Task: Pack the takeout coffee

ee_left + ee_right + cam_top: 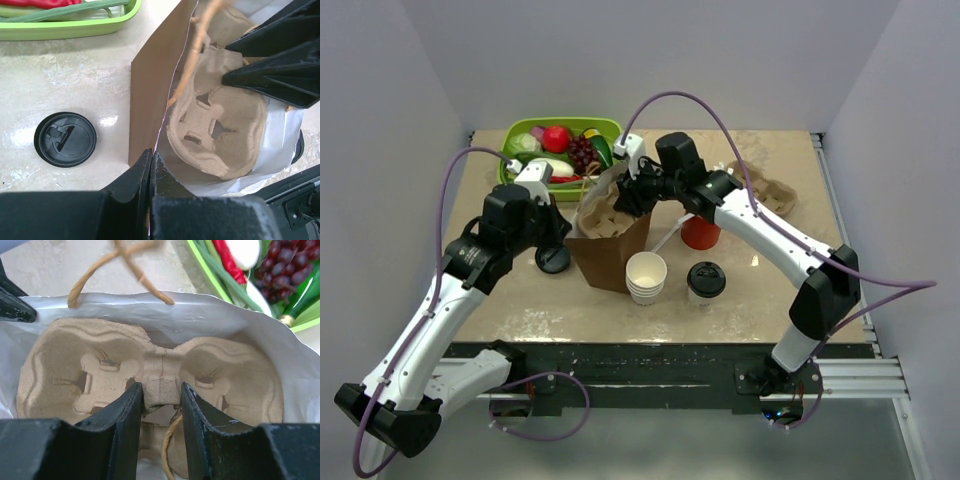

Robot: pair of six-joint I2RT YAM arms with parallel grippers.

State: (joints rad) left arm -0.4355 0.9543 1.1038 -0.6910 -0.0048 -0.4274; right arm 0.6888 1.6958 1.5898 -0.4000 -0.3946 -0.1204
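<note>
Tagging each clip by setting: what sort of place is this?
Probably a lab bench staged as a coffee counter: blank white walls box in the table, arms are bolted to its edge, and a bag, carrier and lidded cup serve as props.

Little way into the brown paper bag (610, 245): mouth filled by a beige moulded-pulp cup carrier (100, 360), with right gripper (161, 390) jaws clamped on its ridge. Bare tabletop (790, 295) at front right; only a slim gap between the stacked white paper cups (646, 276) and black-lidded white takeout coffee (706, 282).
</note>
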